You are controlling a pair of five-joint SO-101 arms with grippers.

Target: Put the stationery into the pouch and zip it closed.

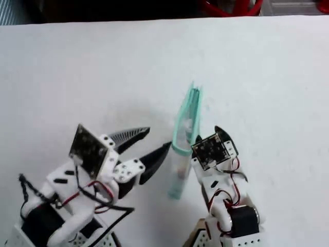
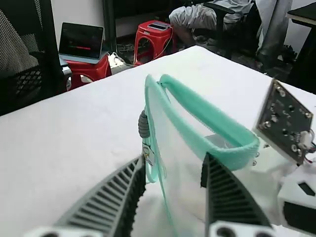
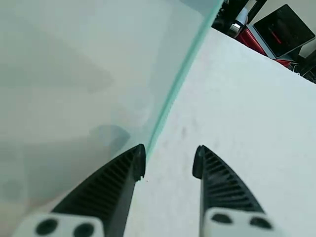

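Observation:
The pouch (image 1: 184, 128) is clear plastic with a teal zipper band and stands on edge near the table's middle. In the left wrist view the pouch (image 2: 197, 133) shows its mouth gaping, and the grey piece of its teal strap hangs outside at its end. My left gripper (image 2: 173, 163) is open, its black fingers just short of the pouch's near end. In the high view the left gripper (image 1: 153, 143) lies to the left of the pouch. My right gripper (image 3: 169, 160) is open beside the pouch (image 3: 74, 74), whose teal edge runs down to one fingertip.
The white table (image 1: 77, 67) stretches bare around the pouch. The right arm's wrist camera board (image 2: 289, 121) sits close behind the pouch in the left wrist view. Red stools, a laptop and chairs stand beyond the table's far edge.

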